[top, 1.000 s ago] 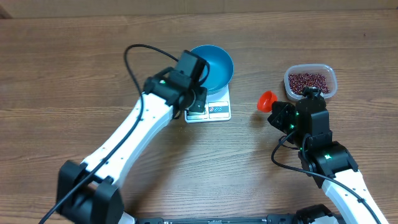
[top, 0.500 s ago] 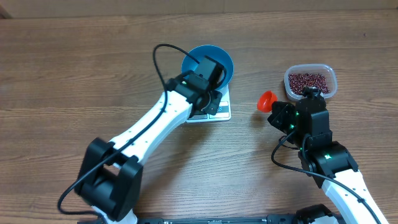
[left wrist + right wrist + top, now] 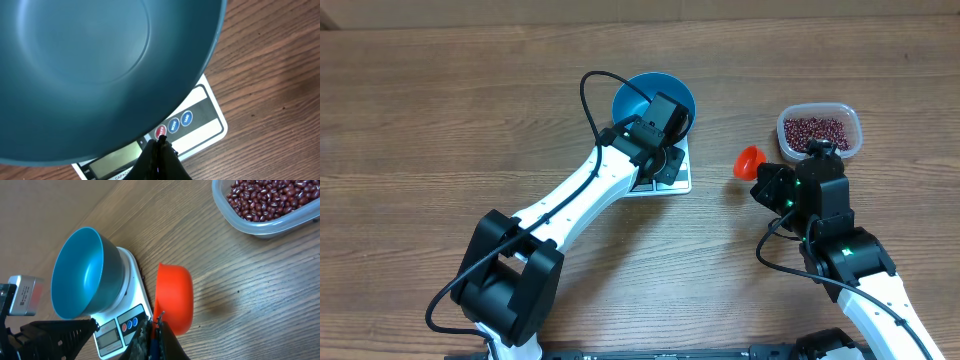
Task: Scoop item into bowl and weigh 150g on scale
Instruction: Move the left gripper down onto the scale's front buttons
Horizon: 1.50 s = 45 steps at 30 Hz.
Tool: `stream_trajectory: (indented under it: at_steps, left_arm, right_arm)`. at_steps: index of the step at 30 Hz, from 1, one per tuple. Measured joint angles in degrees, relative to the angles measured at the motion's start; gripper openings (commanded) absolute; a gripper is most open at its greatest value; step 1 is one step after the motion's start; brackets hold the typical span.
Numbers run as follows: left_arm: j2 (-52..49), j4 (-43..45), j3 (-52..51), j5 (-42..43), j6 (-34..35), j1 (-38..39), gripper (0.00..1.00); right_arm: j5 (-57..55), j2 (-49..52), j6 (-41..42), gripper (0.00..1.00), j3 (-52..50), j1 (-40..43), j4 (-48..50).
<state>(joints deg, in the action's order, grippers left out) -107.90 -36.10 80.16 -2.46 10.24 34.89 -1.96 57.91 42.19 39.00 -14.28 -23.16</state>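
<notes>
Left gripper (image 3: 160,144): jaws pinched together, nothing between them. Its tip is above the scale (image 3: 202,122) panel, lined up with the edge of the red button (image 3: 160,131); not pressing it. Two blue buttons sit beside the red one, and the display (image 3: 115,162) is to their left, too dim to read.

Right gripper (image 3: 156,329): jaws narrow, clamped on the orange scoop (image 3: 175,297). The scoop is held out in front, over the table (image 3: 420,120), between scale and tub. Its inside faces away, so contents unknown.

Bowl (image 3: 632,100): blue and empty, sitting on the scale platform and overhanging it away from the buttons. In the left wrist view the bowl's inside is bare, no beans.

Tub (image 3: 854,135): clear plastic, at the right rear of the table, well apart from the scale. All the beans (image 3: 815,130) are in it, a dark red layer across the bottom. The right arm sits just in front of the tub.
</notes>
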Motion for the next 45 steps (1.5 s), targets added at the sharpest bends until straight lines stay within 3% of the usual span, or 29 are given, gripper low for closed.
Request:
stream_trajectory:
  at_steps: [45]
  left_arm:
    - [-3.9, 7.9, -6.8, -0.4, -0.4, 0.0, 0.04]
  right_arm:
    - [0.0, 0.0, 0.0, 0.04, 0.0, 0.0, 0.0]
